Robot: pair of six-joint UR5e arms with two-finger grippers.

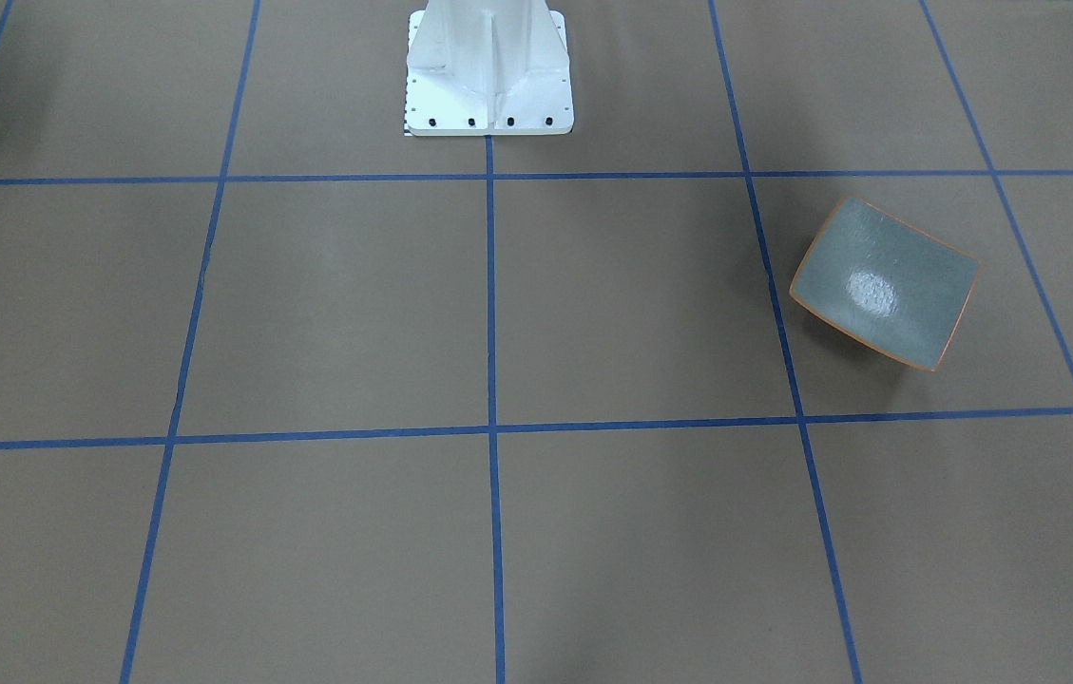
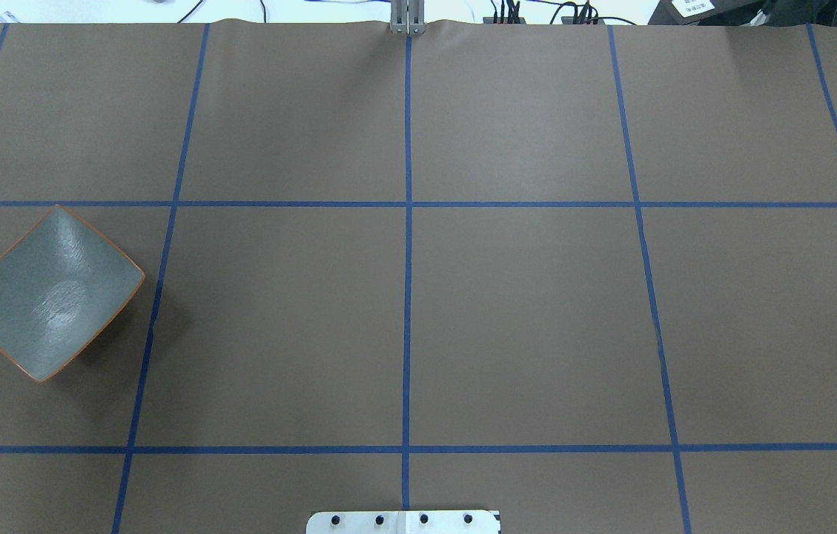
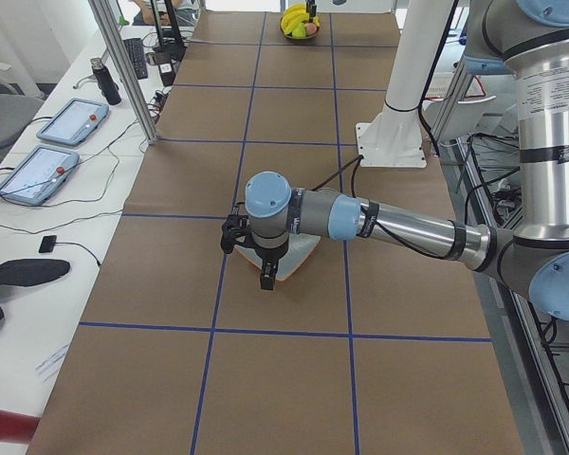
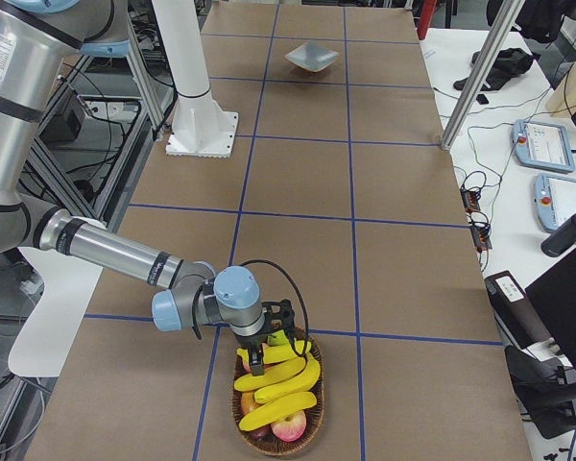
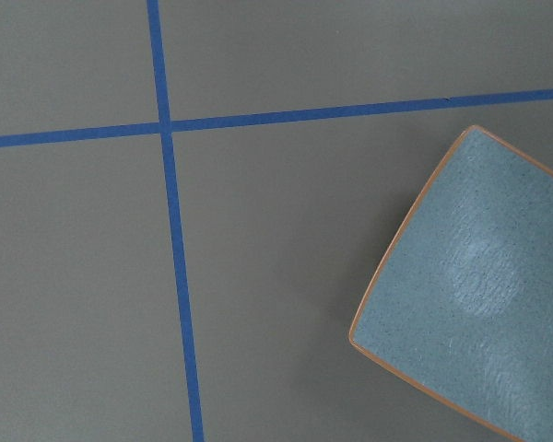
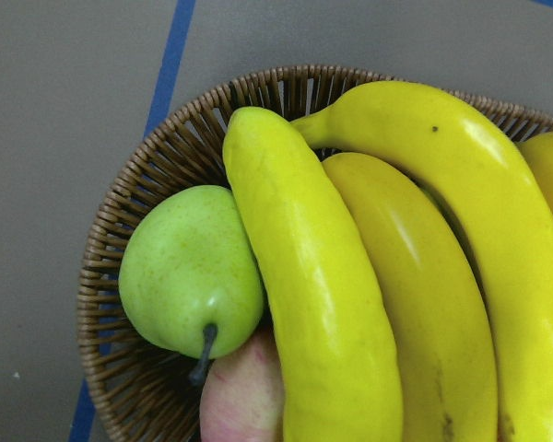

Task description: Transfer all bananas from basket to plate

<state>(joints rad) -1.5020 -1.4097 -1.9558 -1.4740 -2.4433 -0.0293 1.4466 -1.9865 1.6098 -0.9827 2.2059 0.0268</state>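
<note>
Bananas in basket, right gripper just above. Left gripper seemingly over plate. Fingers spread wide on both.

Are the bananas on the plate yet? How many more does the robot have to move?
Done: nothing yet. The plate is empty.
In hand: the right gripper is just above the bananas in the basket; it grips none yet. The left gripper hangs over the plate.
Left: every banana has to go across, about four from what shows.
</note>
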